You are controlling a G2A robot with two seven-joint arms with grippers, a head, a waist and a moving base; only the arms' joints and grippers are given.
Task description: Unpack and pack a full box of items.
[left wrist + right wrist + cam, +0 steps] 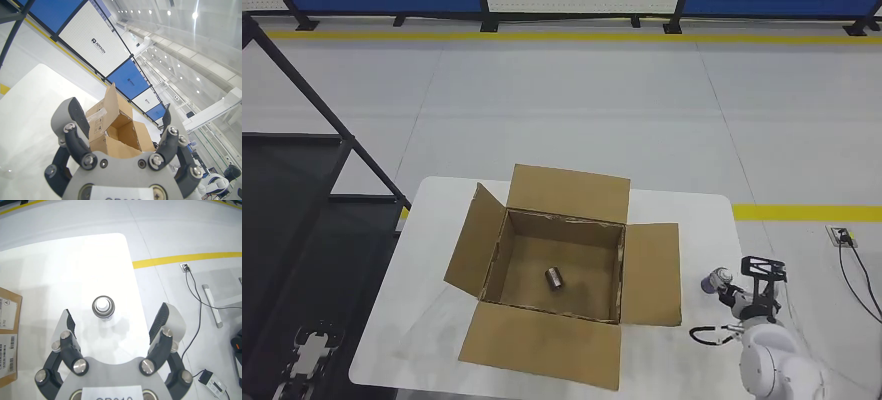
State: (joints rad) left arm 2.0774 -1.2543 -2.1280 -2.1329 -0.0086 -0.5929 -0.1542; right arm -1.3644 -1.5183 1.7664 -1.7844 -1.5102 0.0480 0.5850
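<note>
Standing can (103, 308) near box flap (652, 272)

same build on both: right gripper (115, 311) and left gripper (122, 111) each have a light grey metal base plate (113, 374), black linkage arms (70, 349), shiny silver screws (79, 366) at every pivot, and grey fingers (175, 317) with black textured pads (158, 319). white label (112, 392) with dark print on the base. the arm shell (777, 368) is glossy white and rounded.
</note>
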